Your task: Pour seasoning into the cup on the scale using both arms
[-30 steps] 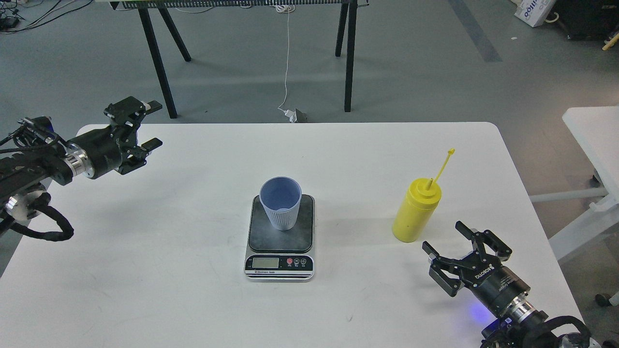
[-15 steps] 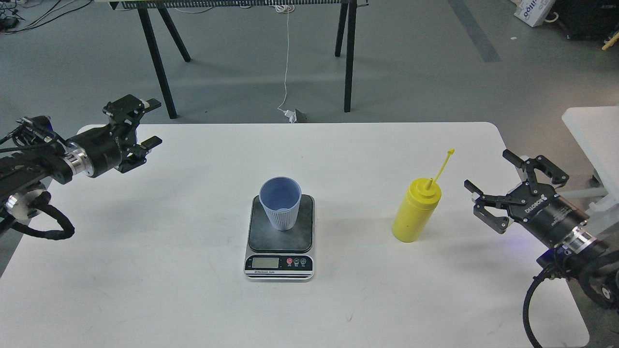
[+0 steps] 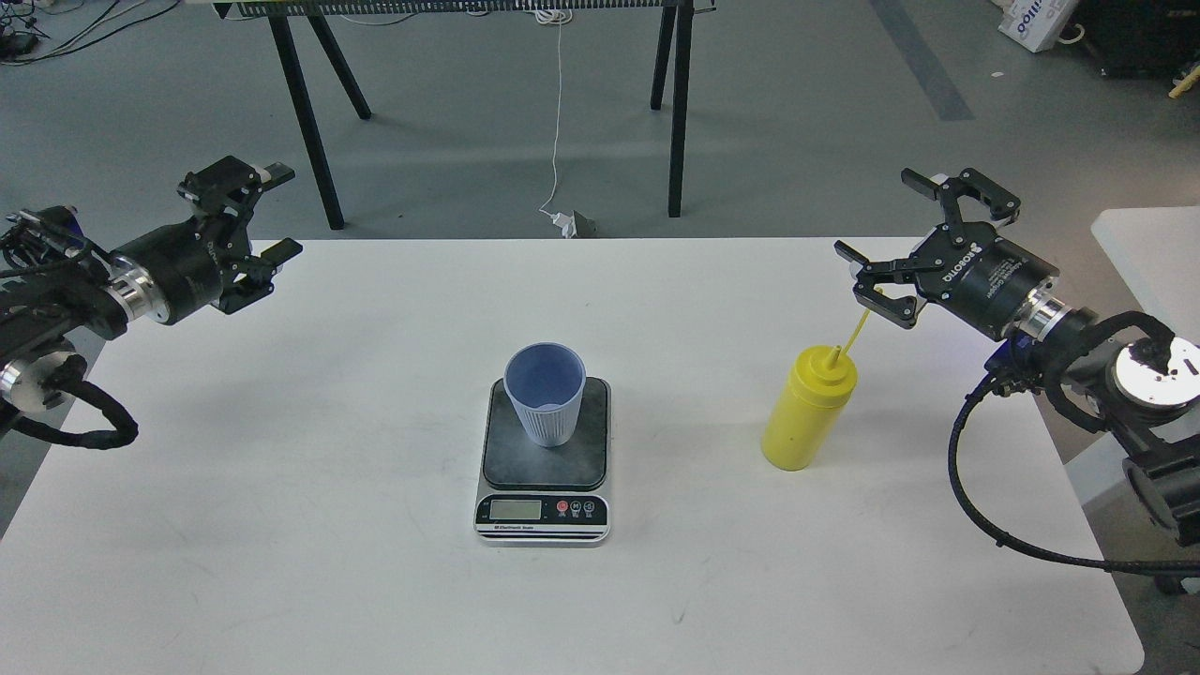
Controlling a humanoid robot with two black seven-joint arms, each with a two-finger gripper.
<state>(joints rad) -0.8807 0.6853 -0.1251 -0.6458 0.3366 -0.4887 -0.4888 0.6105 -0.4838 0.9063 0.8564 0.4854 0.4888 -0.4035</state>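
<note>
The yellow seasoning bottle (image 3: pixel 806 410) stands upright on the white table (image 3: pixel 375 581), right of centre, its thin cap strap pointing up and right. The light blue cup (image 3: pixel 545 393) stands upright on the dark platform of the scale (image 3: pixel 543 459), which sits at the table's middle with its LCD front toward me. My right gripper (image 3: pixel 895 234) is open and empty, raised above and to the right of the bottle, close to the strap's tip. My left gripper (image 3: pixel 272 214) is open and empty, raised over the table's far left corner, far from the cup.
Black trestle legs (image 3: pixel 300 103) of another table stand on the grey floor beyond the far edge, with a white cable (image 3: pixel 557 122) hanging to the floor. A second white table (image 3: pixel 1148 262) stands at the right. My right arm's black cable (image 3: pixel 994 525) loops over the table's right edge.
My right gripper has risen from the near right of the table, beside the bottle, to high above and behind it, staying open. My left gripper has drawn back a little up and left.
</note>
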